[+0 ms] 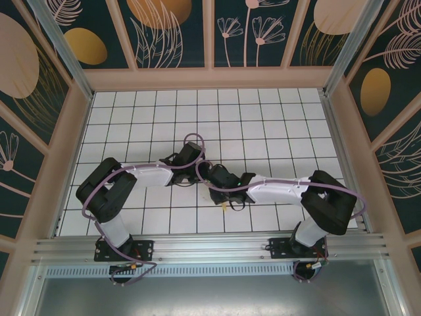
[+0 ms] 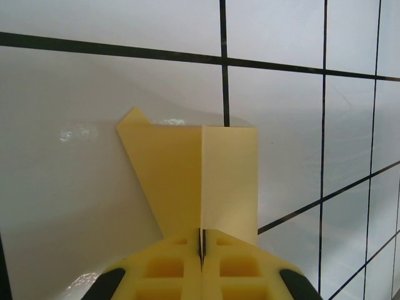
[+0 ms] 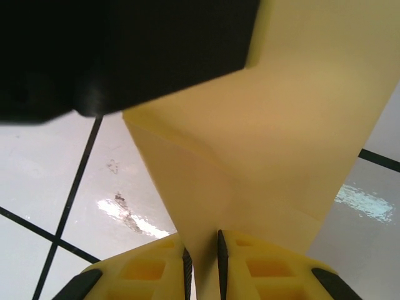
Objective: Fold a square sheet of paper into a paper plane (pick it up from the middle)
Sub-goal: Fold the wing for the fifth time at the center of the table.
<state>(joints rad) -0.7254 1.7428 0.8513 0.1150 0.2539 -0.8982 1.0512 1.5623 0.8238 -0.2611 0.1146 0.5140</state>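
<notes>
Left gripper (image 2: 201, 247): yellow jaws pressed together, with the centre crease of the yellow paper (image 2: 187, 169) clamped in the seam between them.
Right gripper (image 3: 204, 259): jaws narrow, a thin slit between them. A fold of the paper runs down into the slit, but I cannot tell whether the pads press on it.
Paper, left wrist view: sticks straight out ahead of the fingers, one flat panel on each side of the upright crease. The left panel is slanted and ends in a small corner, and the right one is squared off.
Paper, right wrist view: rises from the slit and widens into broad creased panels that fill the upper right.
Black block (image 3: 125, 50): blurred, and overlaps the top of the paper.
Table (image 1: 263, 125): white tiles with dark grid lines, lying beneath the paper.
Arms: left arm (image 1: 141, 176) and right arm (image 1: 276, 187) reach inward, and their wrists meet near the middle of the table.
Surround: panels with a plant pattern.
</notes>
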